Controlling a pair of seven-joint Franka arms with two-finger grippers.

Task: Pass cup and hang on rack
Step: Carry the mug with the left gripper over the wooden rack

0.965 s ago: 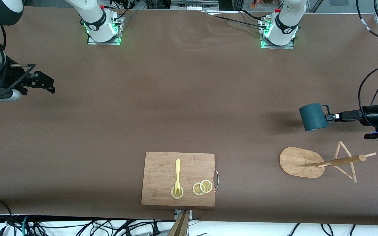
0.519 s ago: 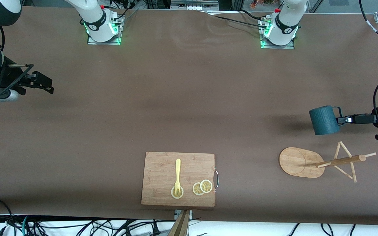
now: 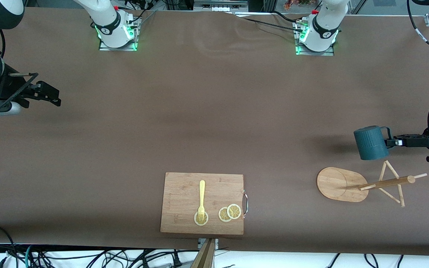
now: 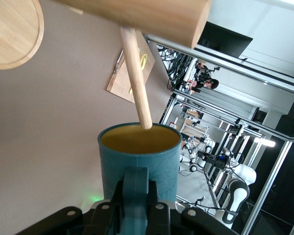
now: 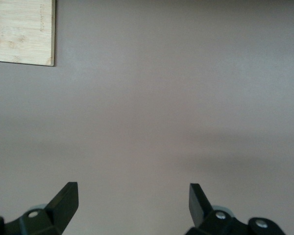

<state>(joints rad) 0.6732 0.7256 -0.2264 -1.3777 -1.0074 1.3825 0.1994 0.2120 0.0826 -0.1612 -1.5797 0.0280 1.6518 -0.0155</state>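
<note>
The left gripper point(image 3: 390, 142) pinches the cup point(image 3: 371, 143) by its handle, up in the air right beside the rack point(image 3: 363, 184) and its pegs. The right gripper point(image 3: 48, 93) waits with its fingers spread wide, holding nothing.

One teal cup point(image 3: 371, 143), one bamboo rack point(image 3: 367, 185), one cutting board point(image 3: 184, 186), one yellow fork point(image 3: 201, 199), three lemon slices point(image 3: 229, 213) on the board.

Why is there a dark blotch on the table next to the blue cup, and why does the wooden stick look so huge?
Front view: the blotch is the shadow of the cup, held up by the left gripper. Left wrist view: the rack sits very close to the camera, so its peg looks giant and slightly soft.
</note>
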